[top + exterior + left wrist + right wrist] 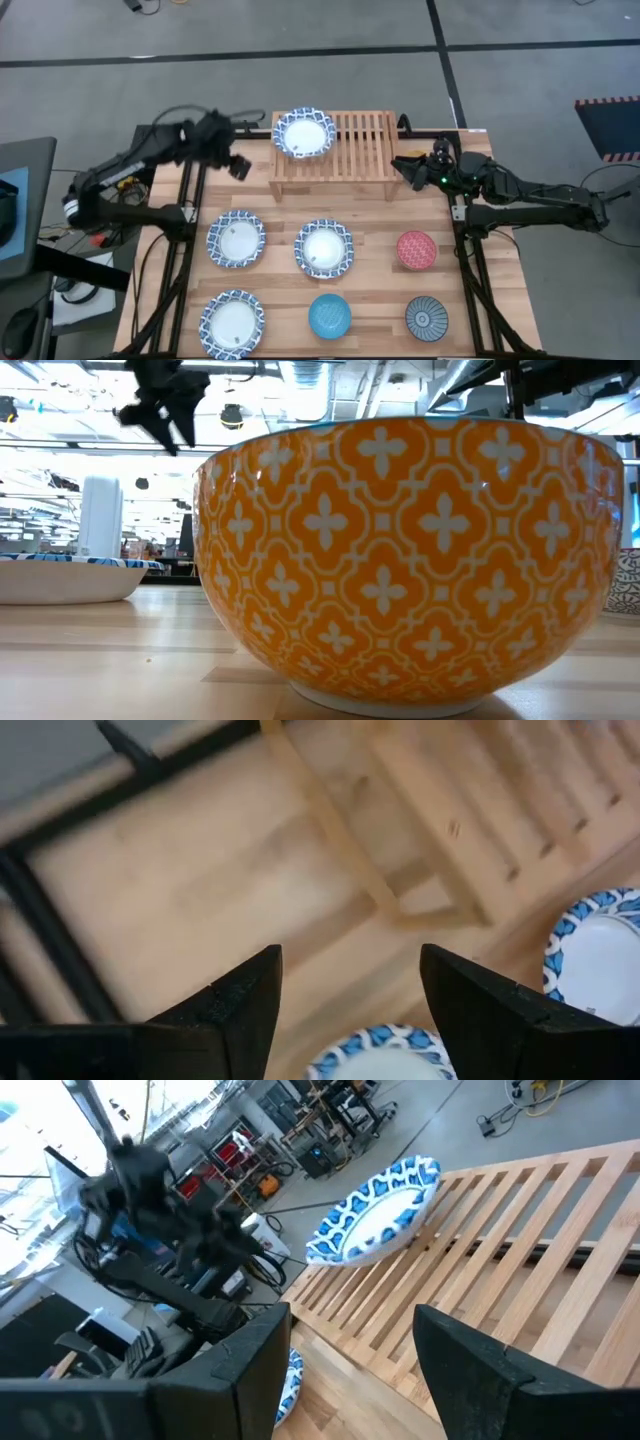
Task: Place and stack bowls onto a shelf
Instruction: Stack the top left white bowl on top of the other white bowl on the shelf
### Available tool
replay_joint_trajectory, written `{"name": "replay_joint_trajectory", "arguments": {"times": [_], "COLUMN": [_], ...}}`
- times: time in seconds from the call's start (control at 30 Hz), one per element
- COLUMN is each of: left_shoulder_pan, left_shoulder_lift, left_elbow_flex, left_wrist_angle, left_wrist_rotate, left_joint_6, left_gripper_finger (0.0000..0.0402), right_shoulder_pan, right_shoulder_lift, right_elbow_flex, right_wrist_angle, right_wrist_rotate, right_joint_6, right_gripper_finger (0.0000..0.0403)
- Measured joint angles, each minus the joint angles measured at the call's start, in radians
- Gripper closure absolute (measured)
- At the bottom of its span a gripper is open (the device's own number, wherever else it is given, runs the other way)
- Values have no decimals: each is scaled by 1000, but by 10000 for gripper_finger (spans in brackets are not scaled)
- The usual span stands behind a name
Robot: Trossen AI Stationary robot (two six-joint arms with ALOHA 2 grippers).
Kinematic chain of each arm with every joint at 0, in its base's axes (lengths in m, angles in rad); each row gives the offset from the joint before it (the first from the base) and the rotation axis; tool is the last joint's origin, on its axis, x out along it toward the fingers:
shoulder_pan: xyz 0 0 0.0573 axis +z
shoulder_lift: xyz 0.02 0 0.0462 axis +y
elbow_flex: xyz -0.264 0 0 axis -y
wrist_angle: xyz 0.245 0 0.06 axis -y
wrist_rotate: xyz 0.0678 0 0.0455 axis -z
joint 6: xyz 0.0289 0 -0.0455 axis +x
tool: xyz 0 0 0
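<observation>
The light-wood shelf (pixel 345 150) stands at the table's far side. One white bowl with a blue rim (pixel 304 133) rests on the left part of its slatted top; it also shows in the right wrist view (pixel 380 1215). My left gripper (pixel 238 165) hangs open and empty above the table, just left of the shelf (pixel 400 840). My right gripper (pixel 405 165) is open and empty at the shelf's right end (pixel 520 1230). Three white bowls (pixel 236 238) (pixel 323 248) (pixel 232 322), a red bowl (pixel 416 249), a bright blue bowl (pixel 329 316) and a dark-blue radial bowl (pixel 426 319) sit on the table.
A yellow patterned bowl (pixel 410 560) stands on the table right before the low camera and blocks most of that view; it is the bright blue bowl of the high view, seen from the side. Black frame bars (pixel 190 215) (pixel 470 250) run along the table's left and right sides.
</observation>
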Motion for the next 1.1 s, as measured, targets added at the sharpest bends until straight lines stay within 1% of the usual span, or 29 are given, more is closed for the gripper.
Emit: {"name": "replay_joint_trajectory", "arguments": {"times": [0.1, 0.2, 0.3, 0.4, 0.5, 0.63, 0.77, 0.9, 1.0, 1.1], "left_shoulder_pan": [-60, -125, -168, -177, -178, -178, -178, -178, -177, -177], "left_shoulder_lift": [-76, -99, -99, -84, -68, -44, -18, 13, 39, 61], "left_elbow_flex": [-181, -325, -422, -491, -539, -581, -601, -623, -644, -654], "left_wrist_angle": [92, 139, 142, 153, 149, 151, 149, 159, 157, 156], "left_wrist_rotate": [16, 31, 25, 21, 25, 75, 110, 116, 121, 150], "left_joint_6": [-88, -118, -159, -226, -254, -257, -226, -182, -167, -165], "left_gripper_finger": [180, 180, 180, 180, 180, 180, 180, 185, 208, 252], "right_shoulder_pan": [-6, -18, -29, -35, -35, -33, -32, -32, -32, -32], "right_shoulder_lift": [0, 0, 0, 0, 0, 0, 0, 0, 0, 0], "right_elbow_flex": [0, 0, 0, 0, 0, 0, 0, 0, 0, 0], "right_wrist_angle": [0, 0, 1, 1, 2, 1, 1, 1, 1, 1], "right_wrist_rotate": [0, 0, 0, 0, 0, 0, 0, 0, -1, -1], "right_joint_6": [0, 0, 1, 6, 8, 12, 17, 19, 19, 19], "right_gripper_finger": [163, 163, 163, 163, 163, 163, 163, 163, 163, 163]}}
